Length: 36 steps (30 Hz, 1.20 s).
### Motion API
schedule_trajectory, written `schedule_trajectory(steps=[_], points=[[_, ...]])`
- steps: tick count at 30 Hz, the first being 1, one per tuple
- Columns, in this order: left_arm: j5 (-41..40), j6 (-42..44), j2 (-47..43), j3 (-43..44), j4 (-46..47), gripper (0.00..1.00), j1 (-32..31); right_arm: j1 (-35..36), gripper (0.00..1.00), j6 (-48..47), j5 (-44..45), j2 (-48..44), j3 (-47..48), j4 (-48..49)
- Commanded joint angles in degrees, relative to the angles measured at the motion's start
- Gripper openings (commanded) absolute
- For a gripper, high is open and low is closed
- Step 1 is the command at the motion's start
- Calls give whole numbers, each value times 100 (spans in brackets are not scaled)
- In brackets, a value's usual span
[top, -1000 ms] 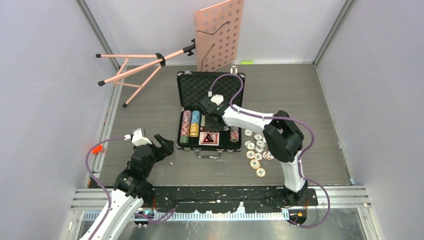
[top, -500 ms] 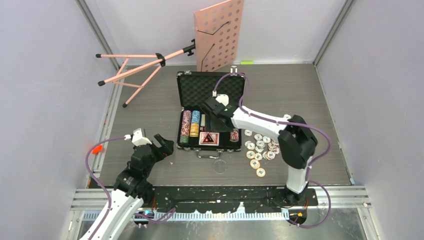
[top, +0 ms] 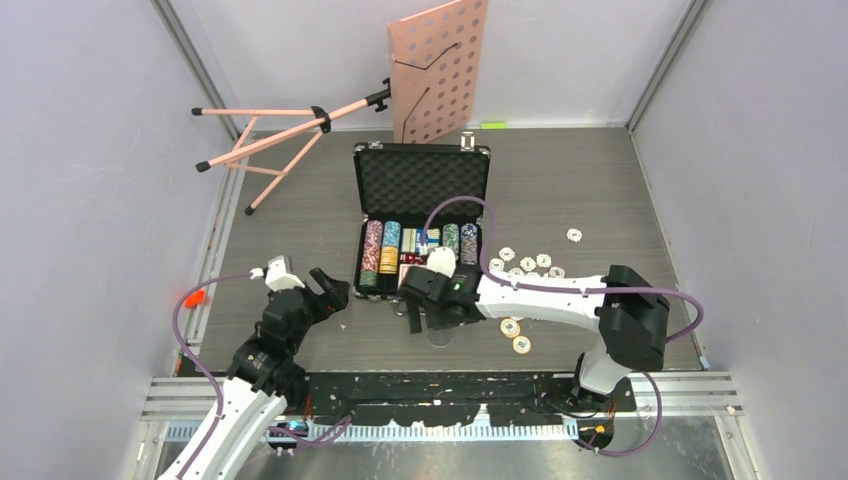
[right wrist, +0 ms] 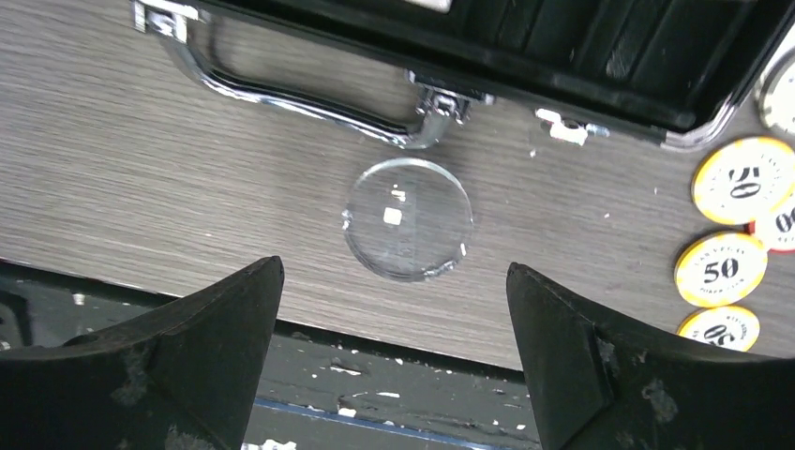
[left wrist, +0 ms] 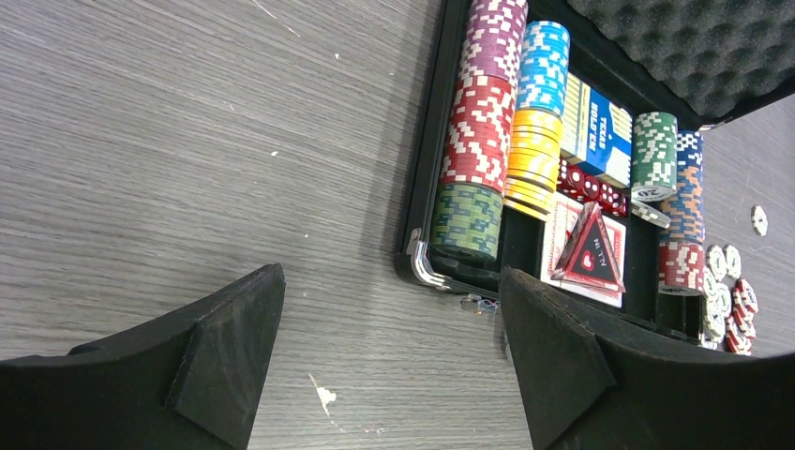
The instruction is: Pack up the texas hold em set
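Observation:
The black case point(top: 421, 215) lies open mid-table, its foam lid point(top: 420, 180) toward the back. Its tray holds striped chip stacks point(left wrist: 480, 122), a blue card deck point(left wrist: 600, 131), red dice point(left wrist: 586, 183) and a red triangular marker point(left wrist: 589, 253). Loose chips point(top: 520, 270) lie on the table right of the case, some yellow ones point(right wrist: 743, 180) near its front corner. My right gripper point(top: 420, 308) point(right wrist: 394, 270) hovers open and empty over the table just in front of the case handle point(right wrist: 309, 98). My left gripper point(top: 332, 290) point(left wrist: 391, 277) is open and empty, left of the case's near left corner.
A clear round disc point(right wrist: 408, 217) point(top: 439, 333) lies on the table in front of the handle. A pink perforated music stand point(top: 440, 70) leans at the back, its tripod point(top: 280, 135) lying at the back left. The table's near edge point(right wrist: 394, 347) runs just below the disc.
My right arm pulled back out of the case tray to the near side of the handle, and its jaws opened wide. The left arm stayed still.

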Motion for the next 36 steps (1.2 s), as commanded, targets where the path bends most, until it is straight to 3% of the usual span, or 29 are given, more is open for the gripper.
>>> schedule_trajectory(steps=[1,9,17,29,36], points=[[57,129,62,1,341,87,-11,117,96,524,145,-76,-186,29],[40,129,32,3,307,87,-9,185,96,513,-14,397,-354,347],[31,129,40,3,316,87,-9,178,89,654,-165,608,-712,794],[34,129,40,3,316,87,-16,169,56,590,-26,274,-498,626],[31,129,40,3,314,87,-9,36,55,254,150,1,246,160]])
